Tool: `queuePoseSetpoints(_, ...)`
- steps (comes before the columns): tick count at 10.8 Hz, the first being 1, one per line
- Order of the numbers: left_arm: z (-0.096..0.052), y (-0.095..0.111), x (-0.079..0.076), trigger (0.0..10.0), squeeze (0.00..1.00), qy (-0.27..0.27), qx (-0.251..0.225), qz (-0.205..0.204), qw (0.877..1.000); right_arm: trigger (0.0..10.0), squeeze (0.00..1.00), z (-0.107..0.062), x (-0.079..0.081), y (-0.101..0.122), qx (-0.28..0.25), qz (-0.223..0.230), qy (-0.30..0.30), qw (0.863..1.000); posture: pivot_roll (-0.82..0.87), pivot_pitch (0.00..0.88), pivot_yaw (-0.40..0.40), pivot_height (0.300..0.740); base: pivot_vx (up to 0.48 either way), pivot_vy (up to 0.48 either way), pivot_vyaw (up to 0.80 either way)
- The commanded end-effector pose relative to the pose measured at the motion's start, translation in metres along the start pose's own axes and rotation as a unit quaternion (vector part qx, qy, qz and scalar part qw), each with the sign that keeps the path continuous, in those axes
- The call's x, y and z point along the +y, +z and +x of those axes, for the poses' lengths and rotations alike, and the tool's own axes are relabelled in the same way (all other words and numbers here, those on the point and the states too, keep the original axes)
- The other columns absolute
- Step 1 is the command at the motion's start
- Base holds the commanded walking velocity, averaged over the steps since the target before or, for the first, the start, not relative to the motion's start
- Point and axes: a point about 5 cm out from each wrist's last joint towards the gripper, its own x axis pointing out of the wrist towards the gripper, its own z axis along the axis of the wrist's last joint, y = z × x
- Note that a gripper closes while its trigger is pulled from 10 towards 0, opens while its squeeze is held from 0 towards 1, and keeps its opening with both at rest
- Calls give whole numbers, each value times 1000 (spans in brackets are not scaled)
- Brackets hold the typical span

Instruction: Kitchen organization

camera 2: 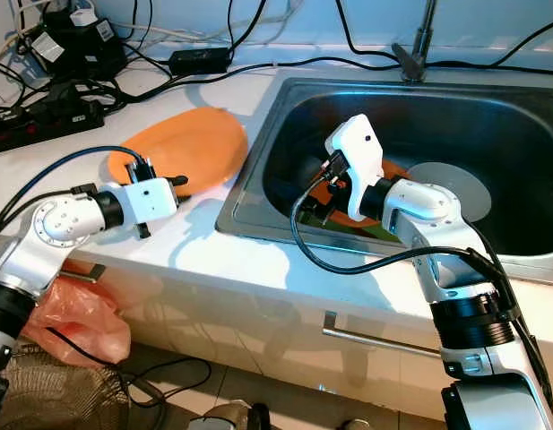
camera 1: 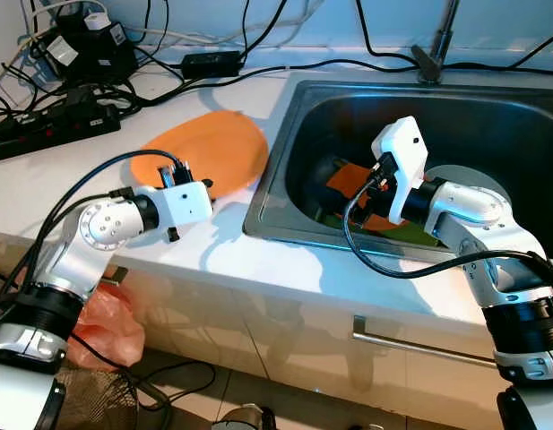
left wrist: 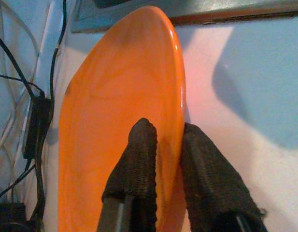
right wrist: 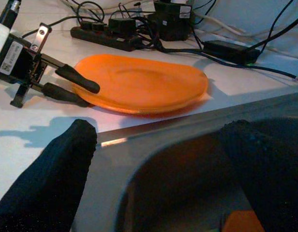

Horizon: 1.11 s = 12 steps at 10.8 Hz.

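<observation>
An orange plate (camera 1: 218, 145) lies on the white counter just left of the steel sink (camera 1: 274, 204). My left gripper (left wrist: 168, 140) is shut on the plate's near rim, one finger (right wrist: 83, 82) over the rim and the other under it. My right gripper (right wrist: 161, 133) is over the sink, open, its fingers wide apart and pointing at the sink's left side. Below it on the sink floor lies an orange flat item (camera 1: 348, 179) on something green (camera 1: 421, 236); my arm hides most of both.
Power strips (camera 1: 52, 130), adapters and tangled cables crowd the counter's back left. The faucet base (camera 1: 430, 63) stands behind the sink. A round grey plate (camera 2: 448, 184) sits in the basin. A red plastic bag (camera 1: 106, 327) lies on the floor below the counter edge.
</observation>
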Motion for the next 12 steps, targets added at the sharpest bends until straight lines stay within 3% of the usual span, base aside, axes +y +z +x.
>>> queuePoseSetpoints(1, 1, -7, -9, 0, 0, -18, 18, -1, 1000, 10000, 0, 2, 4, 8, -13, -9, 12, 1000, 150, 125, 143, 740, 0, 0, 0)
queuePoseSetpoints(4, 2, -6, -9, 0, 0, -5, 16, 33, 999, 10000, 0, 2, 5, 6, -14, -2, 14, 1000, 151, 124, 145, 740, 0, 0, 0)
queuePoseSetpoints(7, 3, -5, -1, 0, 0, 70, 21, 71, 995, 10000, 0, 4, 5, 2, -23, 34, 9, 999, 152, 126, 144, 740, 0, 0, 0)
queuePoseSetpoints(10, 3, 2, 4, 0, 0, 168, 10, 100, 981, 10000, 0, 8, -7, 7, -55, 115, -35, 991, 154, 128, 141, 740, 0, 0, 0)
queuePoseSetpoints(11, 3, 12, 7, 0, 0, 204, -13, 155, 967, 10000, 0, 10, -9, 10, -66, 149, -39, 986, 154, 128, 141, 740, 0, 0, 0)
queuePoseSetpoints(12, 6, 17, 6, 0, 0, 219, -29, 179, 959, 10000, 0, 10, -10, 11, -72, 169, -38, 982, 157, 128, 135, 740, 0, 0, 0)
